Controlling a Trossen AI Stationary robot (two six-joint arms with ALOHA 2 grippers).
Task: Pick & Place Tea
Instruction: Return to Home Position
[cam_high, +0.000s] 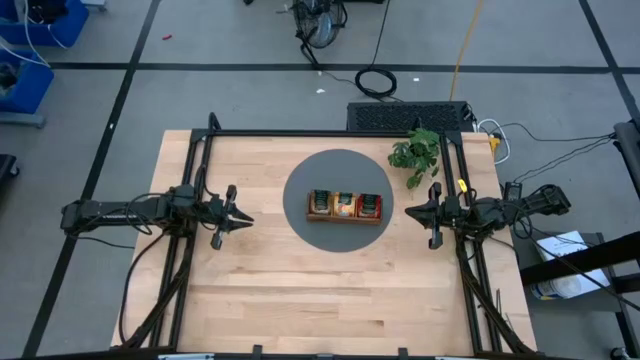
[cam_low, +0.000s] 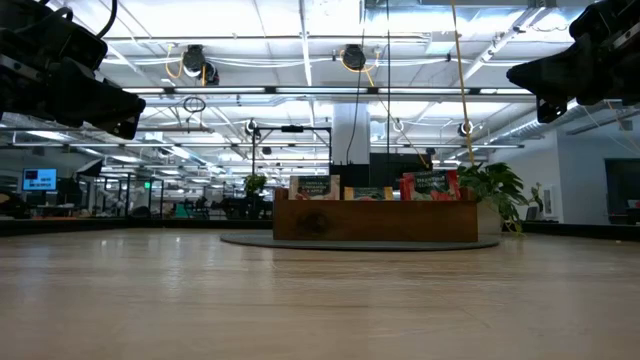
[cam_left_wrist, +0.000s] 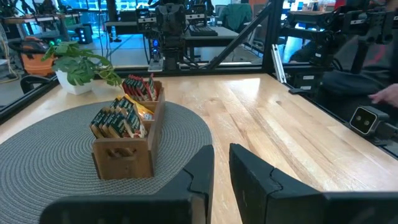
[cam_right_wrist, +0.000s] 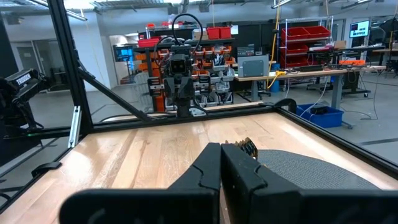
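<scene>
The tea sachets stand upright in the three compartments of a brown wooden tray on a round grey mat at the table's middle. Cream sachets with dark green tops fill the left compartment, orange-yellow ones the middle, red ones the right. In the left wrist view the green-topped sachets are nearest and the red sachets farthest. My left gripper hovers left of the mat, open by a narrow gap. My right gripper hovers right of the mat, shut. Both hold nothing.
A small potted plant stands at the far right of the table, just behind the mat. Black frame rails run along the table's left, right and far edges. Bare wood lies on the near half of the table.
</scene>
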